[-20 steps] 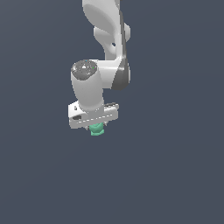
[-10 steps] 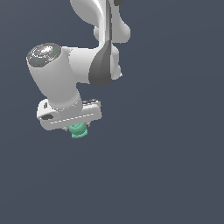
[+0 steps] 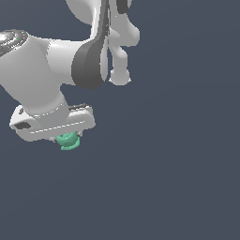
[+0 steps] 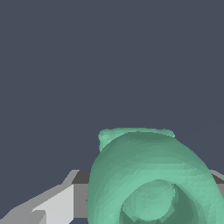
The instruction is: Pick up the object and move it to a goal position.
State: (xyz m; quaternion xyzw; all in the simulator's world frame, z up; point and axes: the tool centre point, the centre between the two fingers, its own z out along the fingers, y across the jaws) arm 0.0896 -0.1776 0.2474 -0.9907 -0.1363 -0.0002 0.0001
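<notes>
And the arm is on the move, swinging hard toward the exterior view's left! Across the last 1 second the wrist has travelled from the middle of that view out to the left edge, and it looms far larger now, so it is closing on the camera as it goes. At the far left sits the gripper [image 3: 65, 137], its white body at about mid-height. Just beneath it hangs the object [image 3: 68, 140], that little teal-green lump, tucked tight under the hand and riding along at every step of the swing. It has not slipped: it sits in the same spot under the hand as it did 1 second ago.

The jaws are clamped on the object, 1 grey finger [image 4: 52, 203] showing beside it in the wrist view, where the teal ring [image 4: 151, 179] fills the lower half of the picture. No worktop shows below, only flat dark background.

So the pick looks done and this reads as the carry. No goal marker is visible, so how much travel remains cannot be judged.
</notes>
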